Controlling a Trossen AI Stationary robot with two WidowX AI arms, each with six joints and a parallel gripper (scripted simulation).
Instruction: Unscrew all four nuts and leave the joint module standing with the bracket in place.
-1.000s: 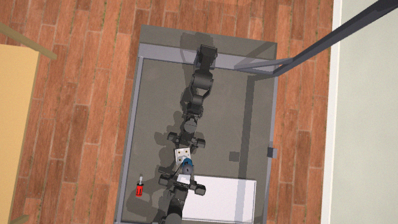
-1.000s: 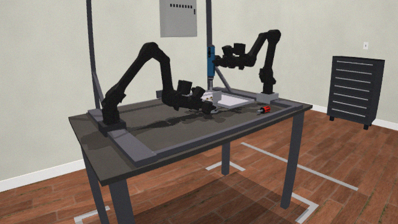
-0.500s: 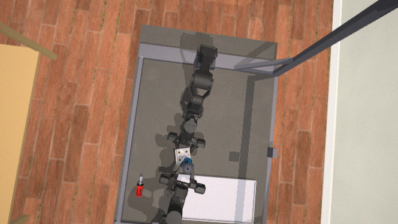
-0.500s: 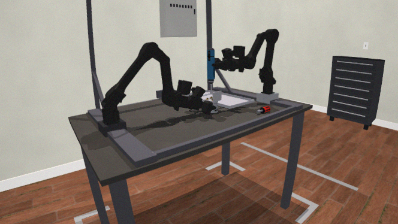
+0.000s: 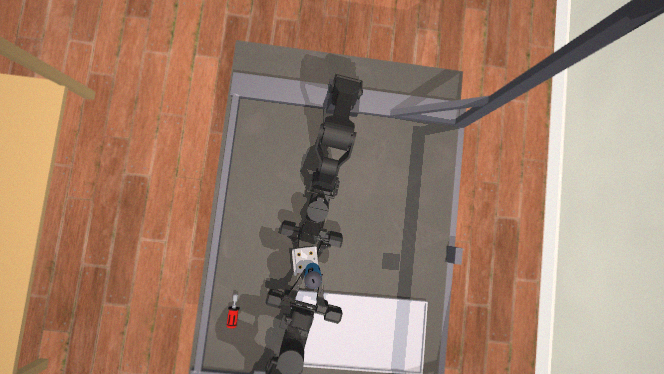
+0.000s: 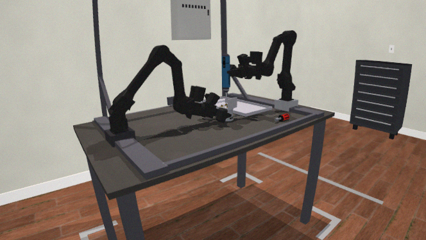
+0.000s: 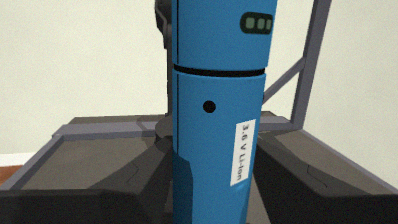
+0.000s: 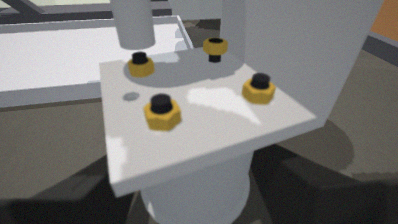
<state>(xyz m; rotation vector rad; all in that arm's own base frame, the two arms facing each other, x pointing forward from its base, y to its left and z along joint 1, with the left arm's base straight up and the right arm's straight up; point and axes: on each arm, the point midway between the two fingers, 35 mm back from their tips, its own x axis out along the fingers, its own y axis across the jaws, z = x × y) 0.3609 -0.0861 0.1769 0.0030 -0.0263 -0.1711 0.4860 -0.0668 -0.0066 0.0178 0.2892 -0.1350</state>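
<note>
Above the nuts, the driver hangs, seemingly touching none.

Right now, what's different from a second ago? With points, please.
The blue driver [image 5: 312, 273] [image 6: 226, 72] [image 7: 215, 125] [image 8: 135, 25] has come down a little, nearer the white joint module [image 5: 304, 255] [image 6: 231, 104] [image 8: 195, 172], lowered by the left gripper [image 5: 308, 288] [image 6: 228, 72] [image 7: 211, 144] holding it. Nothing was newly grasped or let go. The right gripper [image 5: 308, 246] [image 6: 229, 116] [image 8: 194, 144] stayed at the module, and the red-handled tool [image 5: 232, 318] [image 6: 284, 117] stayed on the table.
</note>
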